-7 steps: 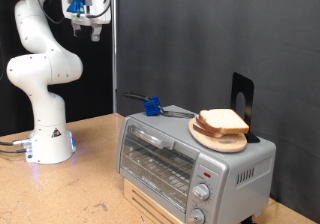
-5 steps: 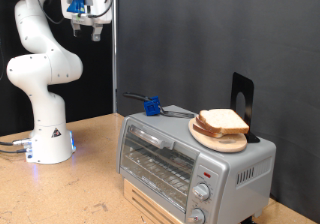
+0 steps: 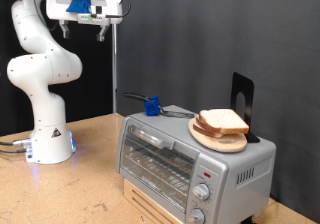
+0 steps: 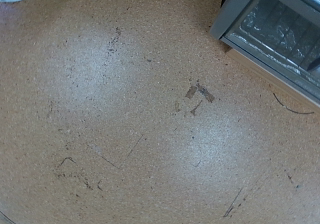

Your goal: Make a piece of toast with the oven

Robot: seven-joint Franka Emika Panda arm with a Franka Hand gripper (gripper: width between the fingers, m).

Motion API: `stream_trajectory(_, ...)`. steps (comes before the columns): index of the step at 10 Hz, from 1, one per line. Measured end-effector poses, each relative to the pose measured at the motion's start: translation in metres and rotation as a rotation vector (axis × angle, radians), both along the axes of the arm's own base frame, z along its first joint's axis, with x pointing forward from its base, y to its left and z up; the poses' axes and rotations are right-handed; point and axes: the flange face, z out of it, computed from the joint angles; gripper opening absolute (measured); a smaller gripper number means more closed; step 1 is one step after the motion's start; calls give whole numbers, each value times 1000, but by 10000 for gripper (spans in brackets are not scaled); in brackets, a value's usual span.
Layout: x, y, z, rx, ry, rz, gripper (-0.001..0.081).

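High above the tabletop (image 3: 90, 144), the claw (image 3: 83, 26) hangs empty; grip wide open.

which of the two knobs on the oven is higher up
The knob beside the red light on the oven front is the higher one; the other knob sits directly below it, at the frame's bottom edge.
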Motion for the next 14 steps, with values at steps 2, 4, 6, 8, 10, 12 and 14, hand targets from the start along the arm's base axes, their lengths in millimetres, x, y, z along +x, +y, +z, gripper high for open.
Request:
stream_trajectory(2,-2,9,4,-3,-56,201,805)
stream_trajectory(4,-12,10,13,5,-123,437,805)
stream_trajectory(6,-13,7,10,11,-213,640,805)
stream_trajectory(8,-12,9,11,40,-234,566,805)
stream_trajectory(10,-6,15,19,242,-345,573,805)
stream_trajectory(12,7,21,17,427,-437,688,805)
stream_trajectory(14,25,22,-7,481,-403,809,805)
